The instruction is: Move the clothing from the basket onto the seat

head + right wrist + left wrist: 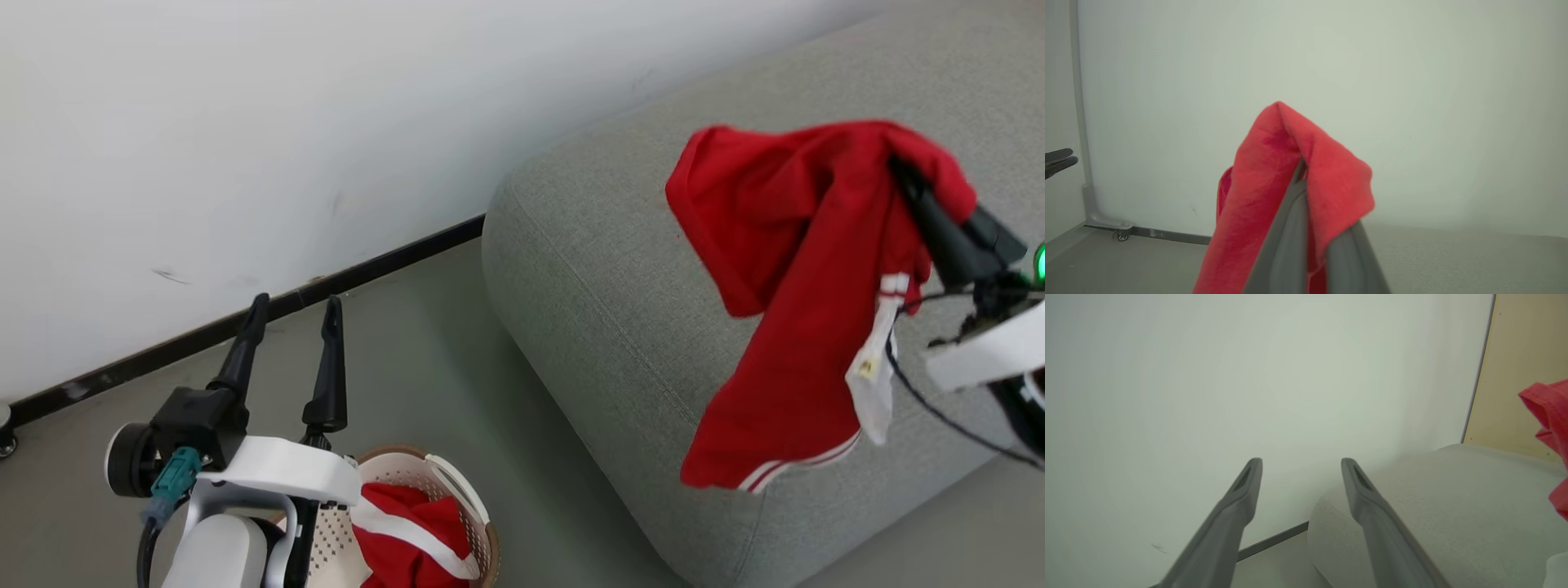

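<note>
My right gripper (pixel 1300 171) is pinched tight on one garment (pixel 775 269), which hangs from its tips over the seat (pixel 588 269) below: the carrying step. Next I'd lower and let go. Far to its left, my left gripper (pixel 294 314) stands wide above the basket (pixel 482 523), where the second garment (pixel 408 531) lies.

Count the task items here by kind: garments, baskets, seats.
Red garments: 2 (hanging garment, crumpled garment)
Basket: 1
Seat: 1
Total: 4
</note>
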